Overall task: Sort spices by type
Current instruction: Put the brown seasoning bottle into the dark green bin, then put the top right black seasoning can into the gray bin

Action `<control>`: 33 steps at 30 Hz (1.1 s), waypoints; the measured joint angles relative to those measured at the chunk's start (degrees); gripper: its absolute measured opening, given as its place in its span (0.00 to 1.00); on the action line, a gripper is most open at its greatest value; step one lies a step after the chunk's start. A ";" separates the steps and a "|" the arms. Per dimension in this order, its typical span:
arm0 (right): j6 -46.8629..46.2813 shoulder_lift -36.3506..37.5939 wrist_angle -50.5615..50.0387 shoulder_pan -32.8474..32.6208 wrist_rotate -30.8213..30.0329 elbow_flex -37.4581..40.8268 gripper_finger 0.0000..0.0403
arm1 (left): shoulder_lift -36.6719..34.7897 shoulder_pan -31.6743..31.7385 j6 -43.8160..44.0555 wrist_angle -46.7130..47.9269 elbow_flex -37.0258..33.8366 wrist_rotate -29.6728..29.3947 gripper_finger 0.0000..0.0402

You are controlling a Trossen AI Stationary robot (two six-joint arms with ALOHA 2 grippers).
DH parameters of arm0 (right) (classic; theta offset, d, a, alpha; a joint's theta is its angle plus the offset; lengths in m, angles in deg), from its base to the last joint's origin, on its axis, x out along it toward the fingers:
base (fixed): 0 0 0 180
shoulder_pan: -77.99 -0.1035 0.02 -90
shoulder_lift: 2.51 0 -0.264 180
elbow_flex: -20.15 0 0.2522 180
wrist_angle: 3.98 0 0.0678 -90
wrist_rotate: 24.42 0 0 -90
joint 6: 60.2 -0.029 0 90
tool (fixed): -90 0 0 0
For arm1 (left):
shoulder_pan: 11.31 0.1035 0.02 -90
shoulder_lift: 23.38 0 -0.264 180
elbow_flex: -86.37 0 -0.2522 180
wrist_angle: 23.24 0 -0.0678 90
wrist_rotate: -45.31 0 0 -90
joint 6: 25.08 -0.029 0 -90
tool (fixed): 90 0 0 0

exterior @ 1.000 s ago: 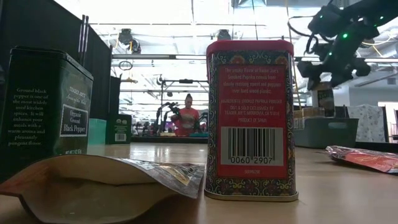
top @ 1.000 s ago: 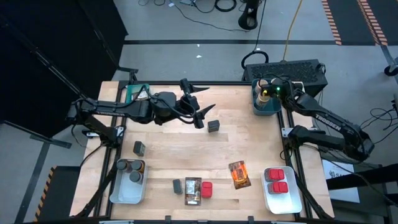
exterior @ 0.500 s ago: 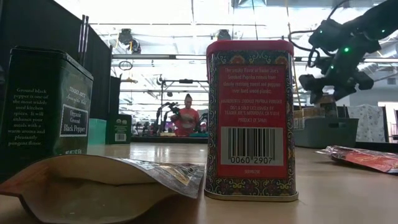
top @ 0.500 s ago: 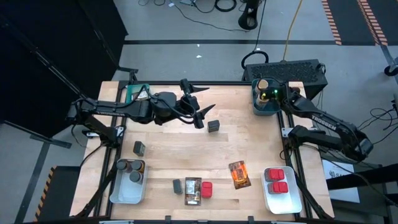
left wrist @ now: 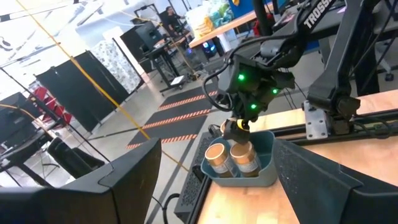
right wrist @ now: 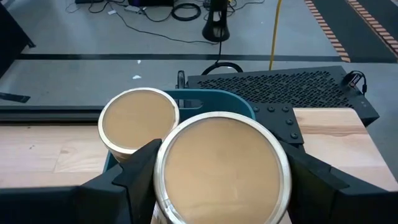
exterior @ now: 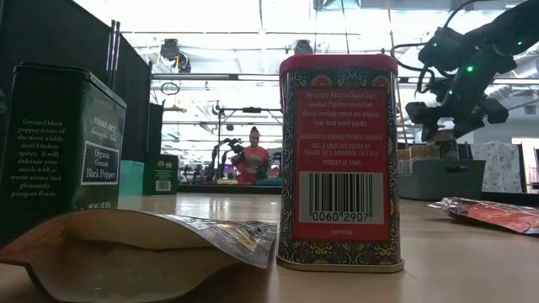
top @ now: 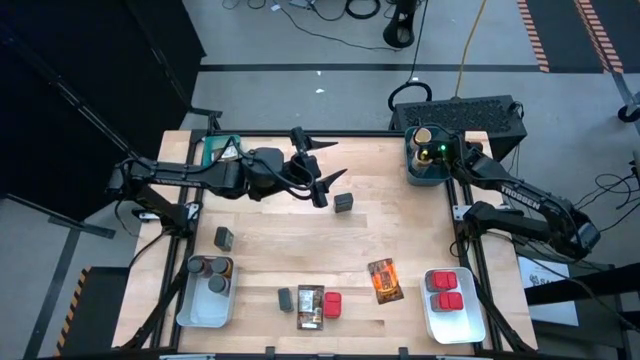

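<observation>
The right gripper (top: 437, 152), clamped on a tan cylinder (right wrist: 221, 167), is lowering it into the teal bin (top: 426, 176) at one o'clock. The left gripper (top: 322, 165) is hovering spread open. Sorting is looking roughly half finished; loose tins (top: 343, 203) and packets (top: 385, 280) are waiting mid-table.

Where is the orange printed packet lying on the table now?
In the high view the orange printed packet lies flat near the table's front edge, right of centre, between the red tin and the white bin.

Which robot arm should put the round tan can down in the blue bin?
The right one, I think. The right gripper is over the blue bin with a tan can between its fingers, beside another can in the bin. The left gripper hangs open mid-table, far away.
</observation>
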 joint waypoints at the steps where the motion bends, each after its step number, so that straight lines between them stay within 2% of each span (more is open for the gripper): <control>1: -0.55 0.00 -0.08 0.00 -0.01 0.01 0.61 | 0.00 0.00 0.01 0.00 0.00 0.00 0.76; 7: -2.16 -1.73 -0.28 0.00 0.02 0.05 0.68 | 0.00 0.00 0.01 0.00 0.00 0.00 0.76; 17: -3.39 -4.44 -0.02 -0.04 -0.82 0.09 0.70 | 0.00 -0.01 0.14 0.02 0.00 0.00 0.76; 26: -2.58 -3.14 -0.04 -0.02 -1.49 0.09 0.80 | 0.01 -0.01 0.11 0.04 0.00 0.00 0.76; 33: 2.26 2.65 0.40 -2.10 -0.15 -1.32 0.83 | 0.02 -0.31 0.73 0.48 0.00 -0.02 0.76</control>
